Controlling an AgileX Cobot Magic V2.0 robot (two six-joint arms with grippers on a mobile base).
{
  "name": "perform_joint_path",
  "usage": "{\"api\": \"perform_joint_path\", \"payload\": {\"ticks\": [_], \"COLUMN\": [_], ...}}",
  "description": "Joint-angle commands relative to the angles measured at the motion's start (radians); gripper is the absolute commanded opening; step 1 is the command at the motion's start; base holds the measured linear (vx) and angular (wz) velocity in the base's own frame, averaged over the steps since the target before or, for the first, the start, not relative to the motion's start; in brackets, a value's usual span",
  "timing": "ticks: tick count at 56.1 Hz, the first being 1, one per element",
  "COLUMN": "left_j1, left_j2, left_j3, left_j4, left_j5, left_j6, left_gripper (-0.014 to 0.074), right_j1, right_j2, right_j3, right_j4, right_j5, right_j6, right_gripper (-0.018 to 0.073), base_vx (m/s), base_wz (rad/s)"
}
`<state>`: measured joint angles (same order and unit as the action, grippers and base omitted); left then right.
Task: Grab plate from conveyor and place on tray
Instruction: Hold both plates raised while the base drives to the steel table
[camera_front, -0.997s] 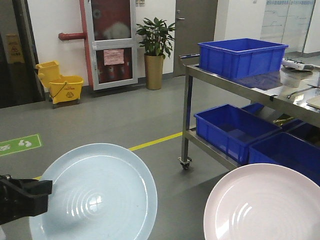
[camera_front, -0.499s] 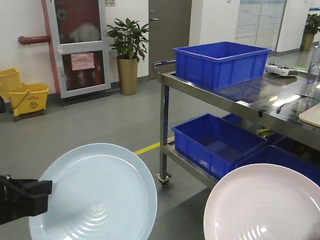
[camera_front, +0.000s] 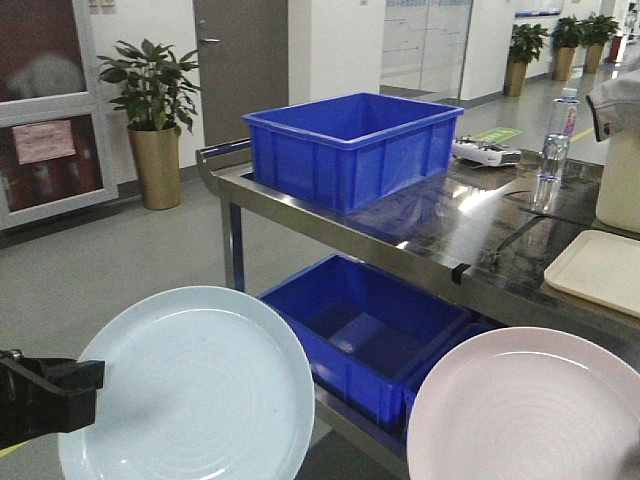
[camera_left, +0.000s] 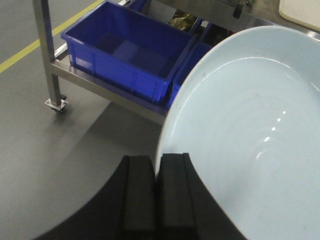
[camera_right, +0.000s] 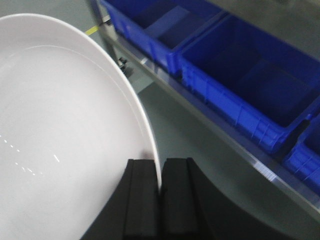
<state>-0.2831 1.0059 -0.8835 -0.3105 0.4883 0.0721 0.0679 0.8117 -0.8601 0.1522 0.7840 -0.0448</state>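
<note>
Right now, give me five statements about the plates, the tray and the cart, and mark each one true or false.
1. The left end effector grips the rim of a light blue plate. True.
2. The right end effector is open and empty. False: it is shut on the rim of a pale pink plate.
3. The tray lies on top of the steel cart. True.
4. A plate sits on the tray. False: the part in view is bare, and both plates are held.
5. The water bottle stands inside the blue crate. False: it stands on the cart top, apart from the crate.
</note>
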Motion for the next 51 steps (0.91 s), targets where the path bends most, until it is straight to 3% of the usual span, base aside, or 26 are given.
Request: {"api": "perform_joint_path", "payload": {"ticks": [1, 30, 51], "left_j1": [-0.005, -0.005, -0.005], "left_j2": [-0.018, -0.018, -0.018], "left_j3": [-0.03, -0.03, -0.03], "left_j4": [-0.019, -0.019, -0.019], "left_j5": [-0.079, -0.079, -0.079], "left_j6": [-0.002, -0.002, -0.002], "left_gripper": [-0.0006, -0.0006, -0.0006], "right_j1": [-0.007, -0.007, -0.007], "right_j2": [-0.008, -0.008, -0.008], "right_j3": [-0.03, -0.03, -0.03], "right_j4": [0.005, 0.005, 0.005], "right_j5": [-0.077, -0.077, -0.077], "right_j6": [0.0, 0.0, 0.0], "right_gripper": [-0.0013, -0.0013, -0.0013], "base_vx": [0.45, 0.41, 0.36], "base_wz": [-0.35, -0.39, -0.59]}}
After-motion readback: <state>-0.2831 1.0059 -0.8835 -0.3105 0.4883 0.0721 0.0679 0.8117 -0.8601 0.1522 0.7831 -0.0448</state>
